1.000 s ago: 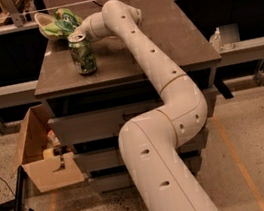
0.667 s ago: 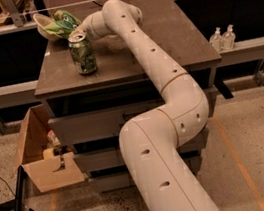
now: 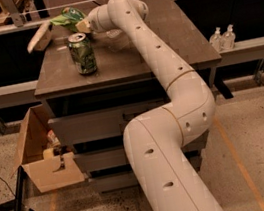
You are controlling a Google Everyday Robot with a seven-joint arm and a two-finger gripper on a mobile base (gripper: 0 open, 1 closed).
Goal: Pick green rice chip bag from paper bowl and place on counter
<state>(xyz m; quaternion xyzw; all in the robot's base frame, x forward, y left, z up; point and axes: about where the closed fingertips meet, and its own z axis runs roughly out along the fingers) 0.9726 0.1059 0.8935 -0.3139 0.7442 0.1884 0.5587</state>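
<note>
Camera view is showing the tool (image 3: pixel 82 26) closed on the chip bag (image 3: pixel 67 19), holding it; the bag is sitting at 2 o'clock from the tilted paper bowl (image 3: pixel 40 37), 11 o'clock from the can (image 3: pixel 83 53).

Can (image 3: pixel 83 53) before jaws at bag (image 3: pixel 67 20); right counter (image 3: pixel 180 33) free.
</note>
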